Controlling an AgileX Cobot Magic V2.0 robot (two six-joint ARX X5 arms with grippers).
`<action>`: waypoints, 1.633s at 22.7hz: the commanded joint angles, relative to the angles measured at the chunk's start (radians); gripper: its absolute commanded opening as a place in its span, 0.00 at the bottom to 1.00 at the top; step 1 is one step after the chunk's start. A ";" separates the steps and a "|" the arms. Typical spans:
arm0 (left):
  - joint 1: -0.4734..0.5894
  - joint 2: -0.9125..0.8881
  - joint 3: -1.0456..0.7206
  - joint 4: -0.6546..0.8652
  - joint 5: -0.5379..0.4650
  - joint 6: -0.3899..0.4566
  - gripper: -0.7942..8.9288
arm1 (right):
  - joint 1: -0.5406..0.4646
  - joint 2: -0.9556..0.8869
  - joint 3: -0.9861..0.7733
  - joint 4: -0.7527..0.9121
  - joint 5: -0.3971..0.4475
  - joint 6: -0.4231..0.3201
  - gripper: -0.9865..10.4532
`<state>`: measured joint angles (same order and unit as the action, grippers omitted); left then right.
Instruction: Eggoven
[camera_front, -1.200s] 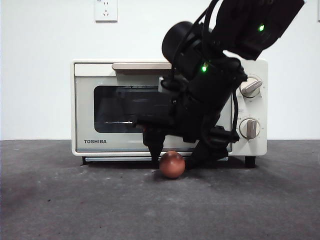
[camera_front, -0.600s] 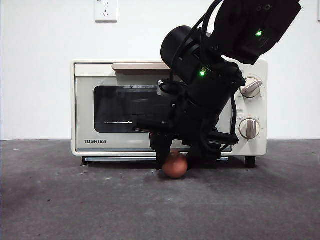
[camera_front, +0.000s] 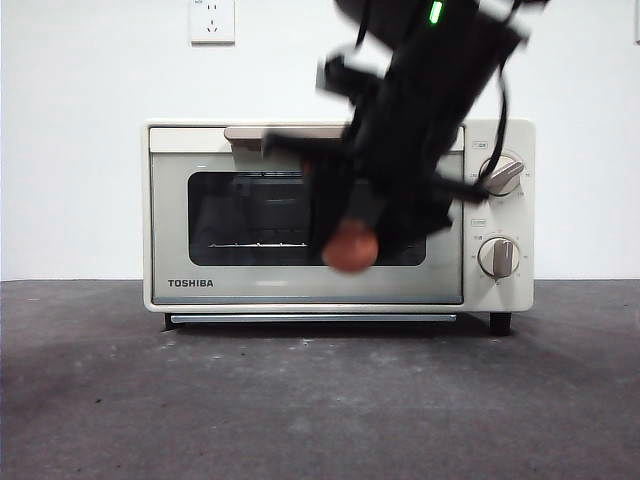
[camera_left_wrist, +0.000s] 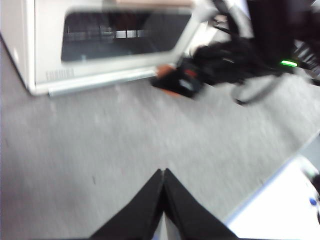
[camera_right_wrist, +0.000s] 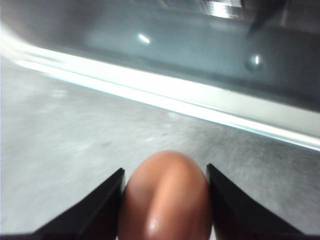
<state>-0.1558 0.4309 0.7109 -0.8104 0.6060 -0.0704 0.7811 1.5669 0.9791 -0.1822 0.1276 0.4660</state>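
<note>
The cream TOSHIBA toaster oven (camera_front: 200, 200) stands at the back of the dark table, its dark glass door shut, two knobs on its right side. My right gripper (camera_front: 352, 232) hangs in front of the door, blurred, shut on the reddish-brown egg (camera_front: 350, 247), which is lifted well above the table. In the right wrist view the egg (camera_right_wrist: 166, 197) sits between the two black jaws, with the oven door (camera_right_wrist: 200, 45) close behind. My left gripper (camera_left_wrist: 163, 175) is shut and empty above the table, well away from the oven (camera_left_wrist: 45, 50).
A white wall socket (camera_front: 211, 20) is on the wall above the oven. The grey table top (camera_front: 300, 400) stretches in front of the oven. A pale table edge (camera_left_wrist: 280, 200) shows in the left wrist view.
The right gripper closed on the egg at the table and has lifted it up in front of the oven door. The oven has not moved.
</note>
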 joint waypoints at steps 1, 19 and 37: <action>-0.003 0.045 0.015 0.078 0.003 -0.024 0.09 | 0.040 -0.102 0.016 -0.087 0.000 -0.040 0.09; -0.249 0.706 0.194 0.731 -0.179 -0.094 0.09 | 0.118 -0.762 0.016 -0.472 0.058 -0.085 0.09; -0.334 1.040 0.379 0.756 -0.327 0.031 0.09 | 0.118 -0.793 0.016 -0.528 0.065 -0.111 0.09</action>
<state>-0.4831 1.4471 1.0706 -0.0593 0.2855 -0.0643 0.8890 0.7677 0.9791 -0.7197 0.1875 0.3660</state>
